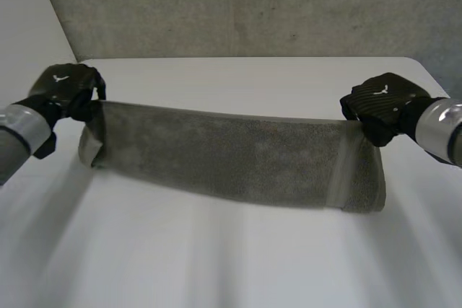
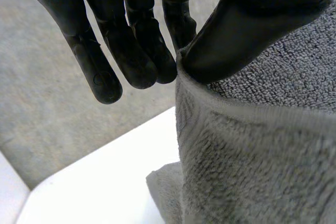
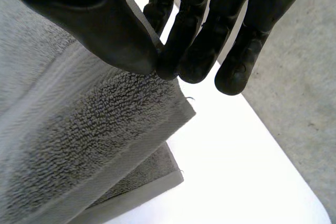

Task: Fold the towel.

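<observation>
The towel (image 1: 238, 160) is plain grey terry with a smoother woven band near its 3 o'clock end, the left hand (image 1: 65, 88) and right hand (image 1: 382, 102) black, the table (image 1: 253, 77) white, the wall (image 1: 238, 5) mottled grey.

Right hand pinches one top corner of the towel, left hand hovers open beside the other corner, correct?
No: the left wrist view shows the left hand pinching its corner of the towel between thumb and fingers. The right hand does pinch the other corner.
</observation>
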